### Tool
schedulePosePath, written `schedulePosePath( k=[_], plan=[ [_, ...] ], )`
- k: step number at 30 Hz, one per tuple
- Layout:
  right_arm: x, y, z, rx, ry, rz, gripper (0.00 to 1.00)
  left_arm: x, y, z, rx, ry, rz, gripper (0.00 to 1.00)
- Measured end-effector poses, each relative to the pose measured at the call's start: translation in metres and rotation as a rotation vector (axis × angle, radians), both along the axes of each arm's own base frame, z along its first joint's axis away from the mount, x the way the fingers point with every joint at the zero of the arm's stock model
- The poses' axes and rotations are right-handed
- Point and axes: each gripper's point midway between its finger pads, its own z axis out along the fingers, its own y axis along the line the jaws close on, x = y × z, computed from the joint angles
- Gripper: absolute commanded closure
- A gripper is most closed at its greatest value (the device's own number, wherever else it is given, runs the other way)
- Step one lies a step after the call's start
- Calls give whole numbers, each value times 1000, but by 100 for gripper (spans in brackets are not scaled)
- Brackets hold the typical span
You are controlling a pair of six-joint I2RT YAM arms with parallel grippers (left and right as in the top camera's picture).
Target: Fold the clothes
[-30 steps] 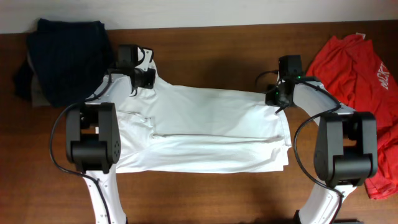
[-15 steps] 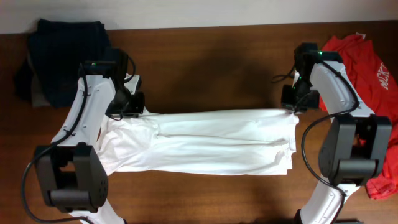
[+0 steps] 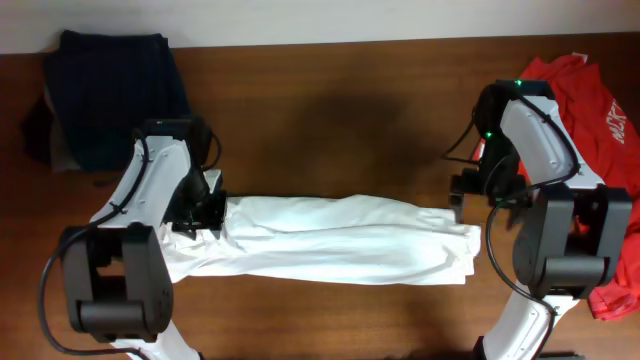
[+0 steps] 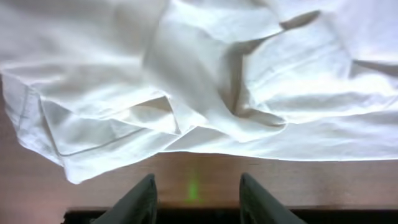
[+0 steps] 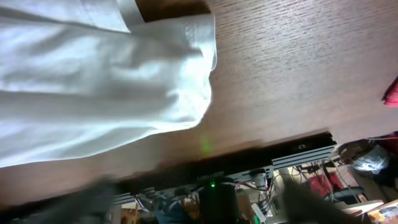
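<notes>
The white shirt lies as a long narrow folded band across the table's middle. My left gripper hovers at the band's left end. In the left wrist view this gripper is open, with bare wood between its fingers and the rumpled shirt just beyond them. My right gripper hangs just above the band's right end. Its own view shows it open wide with blurred fingertips, and the shirt's corner lies ahead, not held. The red tee lies crumpled at the right.
A pile of dark clothing sits at the back left corner. The red tee's edge shows at the right of the right wrist view. The table's edge and a cluttered rack lie beyond it.
Both grippers drew the shirt's far edge toward the front, folding it into a narrower band, then opened and let the cloth go.
</notes>
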Motion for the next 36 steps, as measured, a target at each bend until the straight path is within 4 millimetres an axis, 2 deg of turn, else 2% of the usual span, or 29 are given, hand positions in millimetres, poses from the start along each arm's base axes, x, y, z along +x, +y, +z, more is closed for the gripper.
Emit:
schedulePosePath(
  k=[2, 4, 5, 7, 9, 10, 12, 14, 16, 19, 22, 24, 25, 26, 28, 29, 30, 32, 34, 35, 36],
  plan=[
    [0, 0, 0, 0, 1, 0, 1, 0, 0, -1, 3, 0, -1, 25],
    [7, -1, -4, -4, -33, 1, 1, 13, 0, -5, -1, -58, -1, 41],
    [16, -1, -8, -3, -72, -1, 1, 21, -4, -8, -21, -92, 3, 42],
    [31, 6, -14, 28, -139, -13, 1, 40, -22, -10, -112, -166, -8, 42],
    [31, 14, -23, 43, -144, 0, 2, 40, -48, -9, -182, -174, -60, 42],
    [30, 17, -28, 45, -145, 10, 18, 38, -56, -10, -197, -171, -82, 43],
    [16, 36, -45, 56, -102, 68, 52, 30, -71, -18, -220, -154, -123, 50],
    [8, 52, -62, 61, -97, 120, 69, 18, -72, -31, -225, -126, -127, 67],
    [-3, 61, -72, 75, -72, 140, 75, 18, -72, -45, -231, -143, -132, 77],
    [-29, 61, -78, 78, 12, 141, 82, 2, -65, -54, -202, -90, -124, 81],
    [-51, 58, -75, 74, 98, 137, 81, -17, -33, -53, -34, -8, -57, 80],
    [-57, 50, -71, -2, 126, 105, 81, -25, 3, -49, 75, 32, 39, 81],
    [-57, 45, -71, -38, 127, 95, 82, -28, 19, -47, 102, 47, 86, 86],
    [-55, 39, -70, -95, 118, 70, 81, -32, 33, -45, 124, 61, 130, 98],
    [-43, 32, -67, -167, 52, 38, 75, -31, 49, -40, 143, 63, 187, 99],
    [-31, 31, -64, -175, -21, 25, 70, -25, 50, -36, 143, 41, 194, 99],
    [-12, 32, -55, -176, -141, 4, 69, -12, 48, -30, 123, -30, 204, 99],
    [9, 35, -40, -164, -278, -20, 74, 8, 36, -11, 79, -166, 199, 99],
    [21, 40, -41, -135, -330, -38, 94, 28, 14, 10, 36, -309, 145, 99],
    [24, 44, -42, -116, -344, -53, 96, 35, 3, 15, 14, -347, 119, 99],
    [32, 52, -44, -76, -372, -66, 96, 45, -17, 18, -30, -401, 78, 99]
  ],
)
